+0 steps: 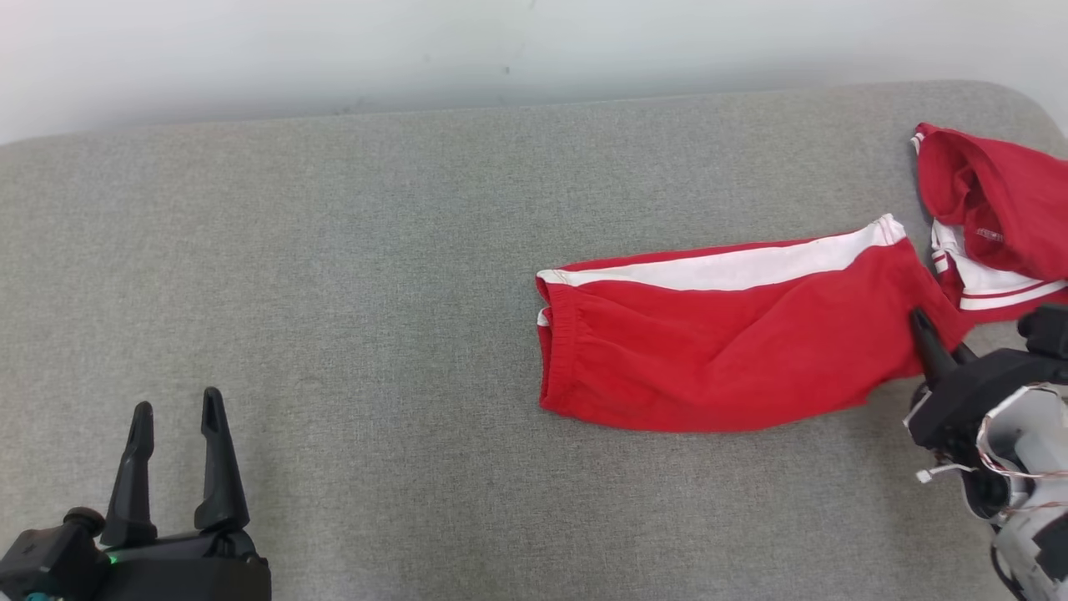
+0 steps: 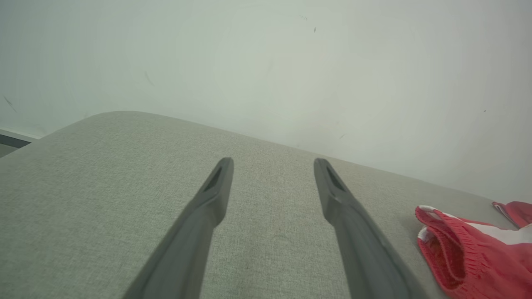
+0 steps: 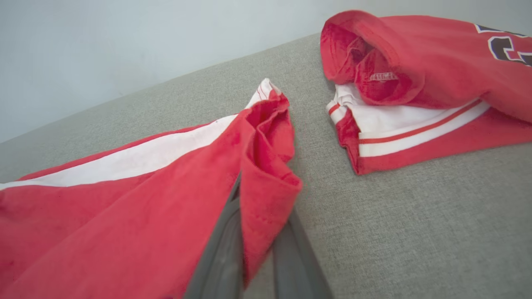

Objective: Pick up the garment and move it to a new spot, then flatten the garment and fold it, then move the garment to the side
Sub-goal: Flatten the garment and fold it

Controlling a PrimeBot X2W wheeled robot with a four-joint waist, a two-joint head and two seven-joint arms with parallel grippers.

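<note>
While the right gripper [image 1: 926, 334] pinches the garment [image 1: 717, 351] by its hem on the grey cushion [image 1: 334, 250], left gripper [image 1: 177, 407] idles, jaws spread. Pick-up step; next, probably lift clear of the red jersey [image 1: 1001, 200].

At the right edge of the head frame, a second red garment [image 1: 1001, 192] is running out of the picture, as is the body of the right gripper [image 1: 939, 342]. In the right wrist frame, the hem of the red shorts [image 3: 124, 216] is draping over and hiding that gripper's fingertips, the shorts are spilling past the left and bottom edges, dark lettering [image 3: 505, 45] is being cropped at upper right, and a small label [image 3: 383, 77] is proving too small to read.
</note>
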